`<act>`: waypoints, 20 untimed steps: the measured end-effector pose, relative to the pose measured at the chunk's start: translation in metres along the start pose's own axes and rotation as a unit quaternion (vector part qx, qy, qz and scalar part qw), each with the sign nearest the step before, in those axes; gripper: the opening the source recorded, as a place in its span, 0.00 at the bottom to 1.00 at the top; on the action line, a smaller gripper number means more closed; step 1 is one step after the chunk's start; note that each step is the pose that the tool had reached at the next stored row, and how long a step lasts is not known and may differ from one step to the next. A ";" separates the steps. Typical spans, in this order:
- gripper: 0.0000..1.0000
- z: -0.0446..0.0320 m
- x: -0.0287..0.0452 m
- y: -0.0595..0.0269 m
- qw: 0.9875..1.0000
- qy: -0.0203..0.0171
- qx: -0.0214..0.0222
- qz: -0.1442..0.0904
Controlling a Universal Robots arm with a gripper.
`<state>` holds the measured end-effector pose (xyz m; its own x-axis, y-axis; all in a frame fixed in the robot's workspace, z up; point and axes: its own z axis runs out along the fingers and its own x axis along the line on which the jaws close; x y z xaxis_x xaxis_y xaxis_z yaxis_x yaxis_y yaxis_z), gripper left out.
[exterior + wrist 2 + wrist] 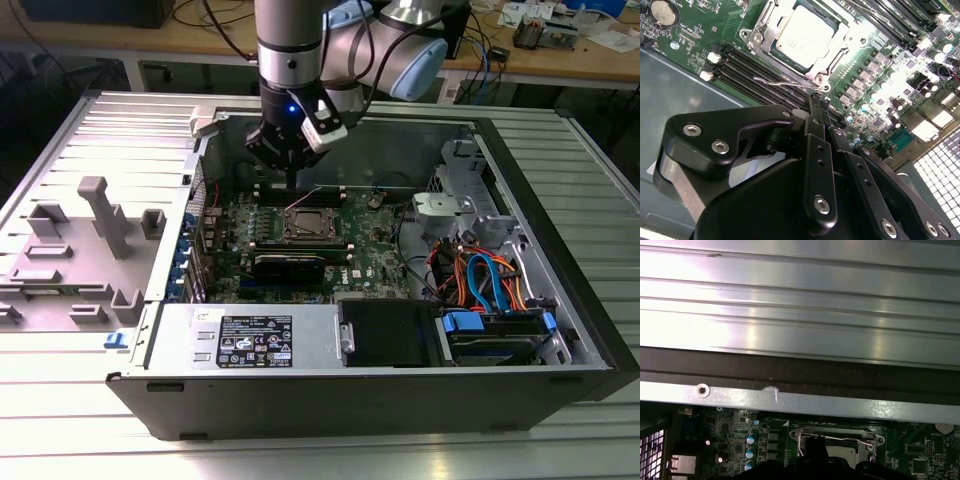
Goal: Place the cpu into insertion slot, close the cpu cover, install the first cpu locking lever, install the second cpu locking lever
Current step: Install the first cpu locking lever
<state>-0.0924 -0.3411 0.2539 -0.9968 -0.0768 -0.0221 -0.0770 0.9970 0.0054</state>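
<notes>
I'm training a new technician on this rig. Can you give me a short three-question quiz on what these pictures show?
1. True or false: the cpu sits in the insertion slot.
2. The gripper has its fingertips nearest to: A the wire locking lever; B the blue drive cables; C the grey fixtures outside the case.
3. Fill in: the cpu cover lies ____ over the cpu.

Key: 1 true; 2 A; 3 down (closed).
</notes>
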 end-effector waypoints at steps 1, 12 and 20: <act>0.11 0.0006 -0.0015 -0.0001 1.000 0.000 0.000 0.000; 0.11 0.0088 -0.0201 0.0007 1.000 0.000 0.003 0.000; 0.11 0.0159 -0.0269 0.0004 1.000 0.001 0.007 0.000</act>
<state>-0.0653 -0.3386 0.2386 -0.9968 -0.0771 -0.0211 -0.0770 0.9970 -0.0078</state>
